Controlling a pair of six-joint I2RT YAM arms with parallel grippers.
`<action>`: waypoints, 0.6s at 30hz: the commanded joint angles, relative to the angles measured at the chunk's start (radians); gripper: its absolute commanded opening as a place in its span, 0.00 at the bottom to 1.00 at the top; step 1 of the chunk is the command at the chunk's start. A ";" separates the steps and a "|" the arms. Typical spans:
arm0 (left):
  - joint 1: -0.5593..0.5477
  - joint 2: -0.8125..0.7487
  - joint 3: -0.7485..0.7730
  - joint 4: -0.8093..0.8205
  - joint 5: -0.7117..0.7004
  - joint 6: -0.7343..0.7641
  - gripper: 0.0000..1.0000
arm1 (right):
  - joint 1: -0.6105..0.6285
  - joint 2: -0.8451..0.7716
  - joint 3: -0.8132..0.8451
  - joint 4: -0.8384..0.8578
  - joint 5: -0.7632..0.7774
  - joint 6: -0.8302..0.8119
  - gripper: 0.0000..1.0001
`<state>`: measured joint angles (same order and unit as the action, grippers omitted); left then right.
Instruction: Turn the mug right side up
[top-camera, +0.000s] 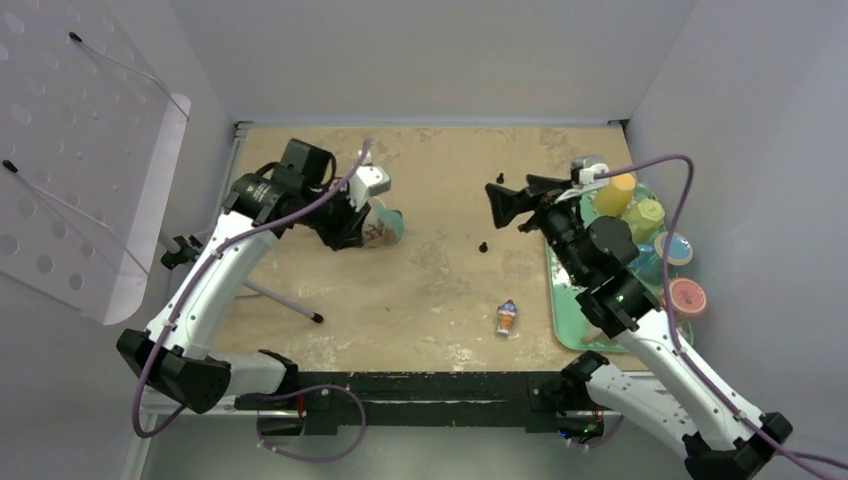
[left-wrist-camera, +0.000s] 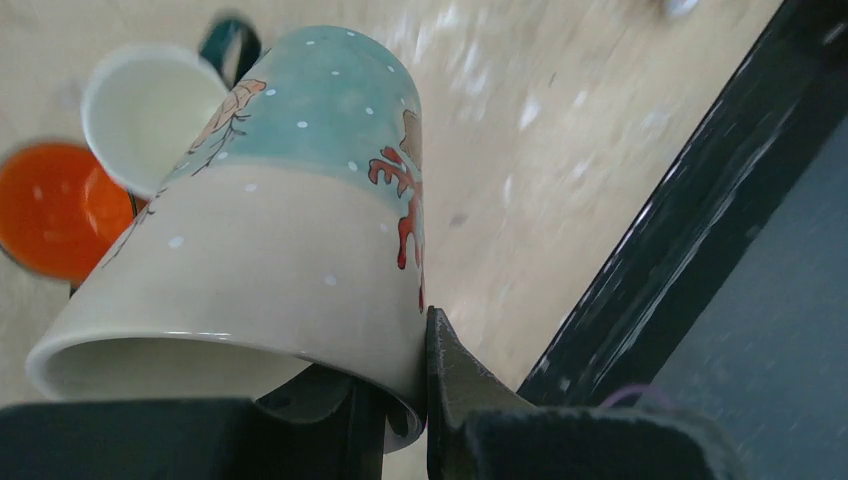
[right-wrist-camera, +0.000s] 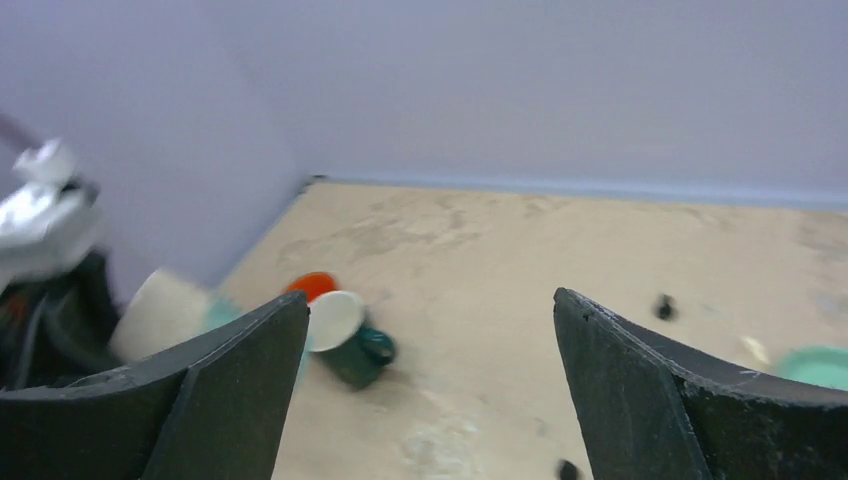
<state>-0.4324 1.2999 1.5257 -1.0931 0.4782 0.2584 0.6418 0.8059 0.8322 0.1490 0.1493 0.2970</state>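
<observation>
No readable text, label, brand, number or sign shows in any view.

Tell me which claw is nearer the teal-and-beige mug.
Left. The left claw grips the mug by its rim; the right claw hangs open, well apart from it.

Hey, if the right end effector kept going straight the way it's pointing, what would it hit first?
For the right end effector, probably the wall beyond the table first; the dark green mug on its side lies below its line. Depth is unclear.

Robot lab cell: plain walls (top-camera: 420, 60) box a scuffed table (top-camera: 440, 275).
</observation>
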 joint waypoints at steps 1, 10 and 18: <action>0.004 -0.032 -0.125 -0.222 -0.330 0.368 0.00 | -0.148 0.024 0.088 -0.300 0.135 -0.023 0.97; 0.064 0.082 -0.273 -0.094 -0.541 0.467 0.00 | -0.445 0.176 0.173 -0.474 0.124 0.038 0.97; 0.095 0.222 -0.287 0.010 -0.591 0.486 0.00 | -0.521 0.221 0.095 -0.389 0.107 0.056 0.97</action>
<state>-0.3435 1.5223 1.2213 -1.1805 -0.0463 0.6937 0.1764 1.0092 0.9428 -0.2909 0.2657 0.3256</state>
